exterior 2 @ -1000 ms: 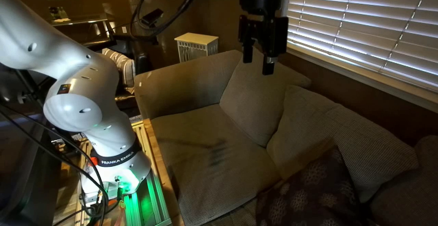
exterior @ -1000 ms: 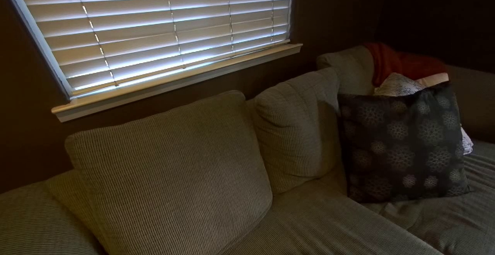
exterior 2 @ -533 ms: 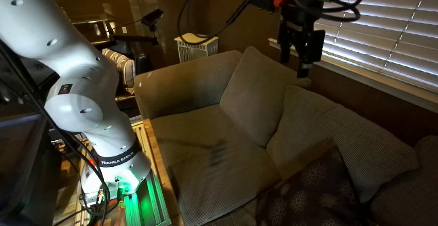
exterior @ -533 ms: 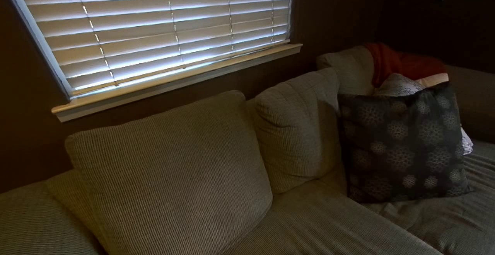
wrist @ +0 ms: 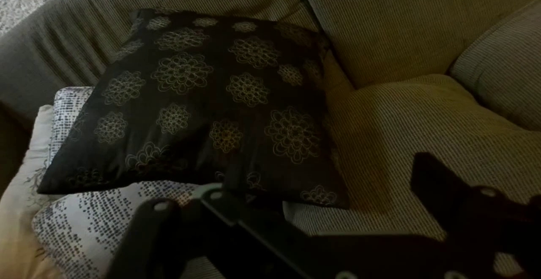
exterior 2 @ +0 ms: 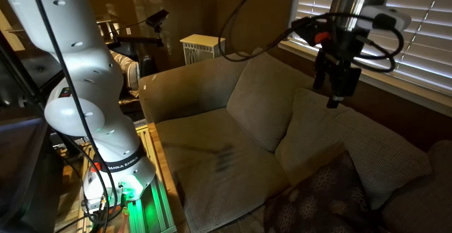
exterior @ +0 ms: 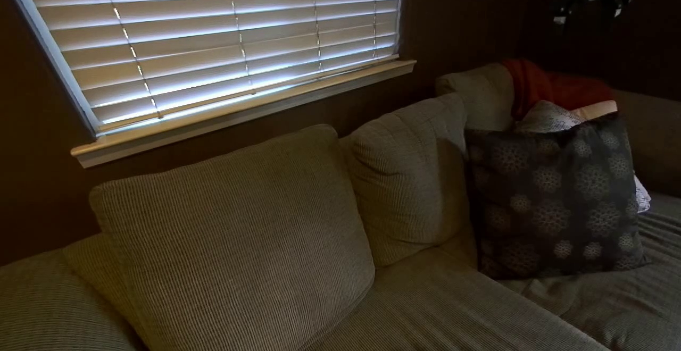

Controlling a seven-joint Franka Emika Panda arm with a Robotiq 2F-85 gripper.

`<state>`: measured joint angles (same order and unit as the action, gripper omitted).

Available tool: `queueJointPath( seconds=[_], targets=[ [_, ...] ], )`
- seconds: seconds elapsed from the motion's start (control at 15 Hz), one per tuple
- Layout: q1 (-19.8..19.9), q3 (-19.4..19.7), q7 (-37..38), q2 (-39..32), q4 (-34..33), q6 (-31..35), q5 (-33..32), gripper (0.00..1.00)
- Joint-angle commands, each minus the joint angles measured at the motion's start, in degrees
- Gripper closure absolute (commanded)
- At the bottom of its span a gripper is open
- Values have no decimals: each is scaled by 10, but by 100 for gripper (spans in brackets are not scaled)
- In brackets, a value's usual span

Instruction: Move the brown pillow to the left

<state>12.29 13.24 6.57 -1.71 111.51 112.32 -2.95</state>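
The brown pillow (exterior: 556, 202), dark with pale round flower spots, leans upright on the sofa seat at the right in an exterior view. In an exterior view it shows at the bottom right (exterior 2: 317, 201), cut off by the frame edge. In the wrist view the pillow (wrist: 203, 97) fills the upper left and middle. My gripper (exterior 2: 325, 93) is open and empty in the air near the window, above the back cushions. It shows dimly at the top right in an exterior view (exterior: 588, 17). In the wrist view its fingers (wrist: 329, 173) are spread wide, with the pillow's near corner seen between them.
Beige back cushions (exterior: 239, 234) (exterior 2: 346, 134) line the sofa below the window sill (exterior: 239, 111). A white dotted pillow (wrist: 93, 224) and a red-orange blanket (exterior: 553, 82) lie behind the brown pillow. The sofa seat (exterior 2: 226, 169) stretches between the robot base and the back cushions.
My gripper has moved rightward along the window and then down toward the back cushions, and has come into view at the top right in an exterior view. The pillow has not moved.
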Motion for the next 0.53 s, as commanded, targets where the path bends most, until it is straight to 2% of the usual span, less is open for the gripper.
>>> queueJointPath(
  seconds=[0.0, 0.13, 0.2, 0.4, 0.47],
  targets=[
    [16, 8, -3, -71, -62, -13, 46, 0],
    [24, 9, -27, -88, -79, -48, 59, 0],
    [17, 8, -7, -62, -42, -11, 34, 0],
    [21, 9, -14, -81, -60, -28, 40, 0],
    [19, 10, 14, -83, -60, -18, 37, 0]
  ],
)
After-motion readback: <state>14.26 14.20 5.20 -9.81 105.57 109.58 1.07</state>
